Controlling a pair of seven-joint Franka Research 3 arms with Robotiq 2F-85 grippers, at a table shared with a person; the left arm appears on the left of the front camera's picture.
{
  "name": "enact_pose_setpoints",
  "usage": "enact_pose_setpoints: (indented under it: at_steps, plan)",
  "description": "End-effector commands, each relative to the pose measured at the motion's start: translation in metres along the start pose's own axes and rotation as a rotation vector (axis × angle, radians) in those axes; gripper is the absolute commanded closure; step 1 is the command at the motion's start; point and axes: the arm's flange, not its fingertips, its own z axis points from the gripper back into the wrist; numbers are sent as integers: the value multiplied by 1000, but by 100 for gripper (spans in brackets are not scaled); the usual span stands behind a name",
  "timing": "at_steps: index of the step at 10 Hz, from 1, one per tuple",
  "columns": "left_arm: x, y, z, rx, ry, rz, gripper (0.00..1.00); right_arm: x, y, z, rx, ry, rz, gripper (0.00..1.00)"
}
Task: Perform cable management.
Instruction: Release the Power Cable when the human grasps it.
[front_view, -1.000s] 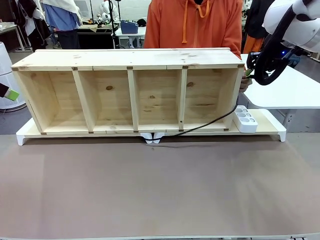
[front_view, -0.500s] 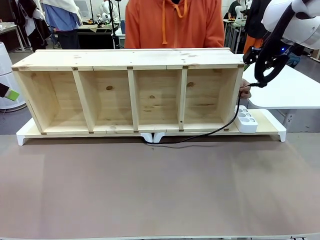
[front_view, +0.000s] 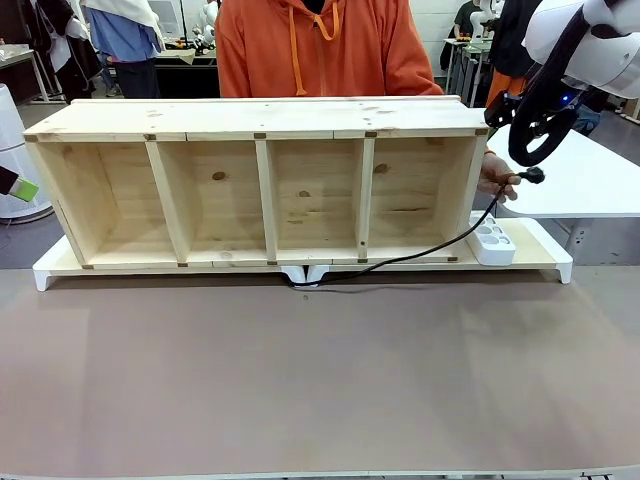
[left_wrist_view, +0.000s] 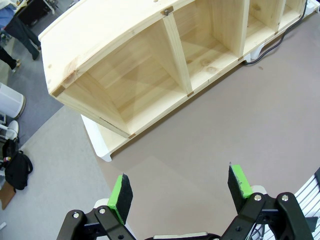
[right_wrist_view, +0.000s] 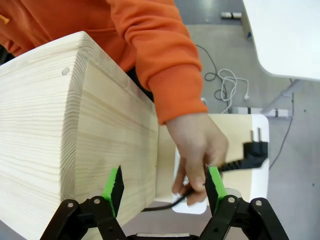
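Note:
The cable (front_view: 420, 255) is a thin black cord. It runs from under the wooden shelf's (front_view: 260, 118) front middle, rightward past the white power strip (front_view: 490, 240), up to a person's hand (front_view: 497, 178). That hand holds it just behind the black plug (front_view: 535, 175). In the right wrist view my right gripper (right_wrist_view: 164, 192) stands open at the shelf's right end. The hand (right_wrist_view: 197, 145) and plug (right_wrist_view: 255, 150) are just beyond its fingers, which hold nothing. My left gripper (left_wrist_view: 180, 192) is open and empty above the brown mat, off the shelf's left end.
The shelf stands on a white riser (front_view: 545, 250) at the far side of the brown mat (front_view: 320, 380). A white side table (front_view: 580, 180) lies to the right. The person in an orange hoodie (front_view: 320, 50) stands behind the shelf. My right arm's black hose (front_view: 545, 110) loops at upper right.
My right gripper has opened and drawn up from the shelf's right end. The person's hand now carries the plug out to the right, and the person has shifted toward picture left.

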Motion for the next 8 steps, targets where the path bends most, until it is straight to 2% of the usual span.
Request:
enact_pose_setpoints:
  at_steps: [1, 8]
  plan:
    - [0, 1, 0, 3, -2, 3, 0, 0, -1, 0, 2, 0, -5, 16]
    - [0, 1, 0, 3, -2, 3, 0, 0, -1, 0, 2, 0, -5, 16]
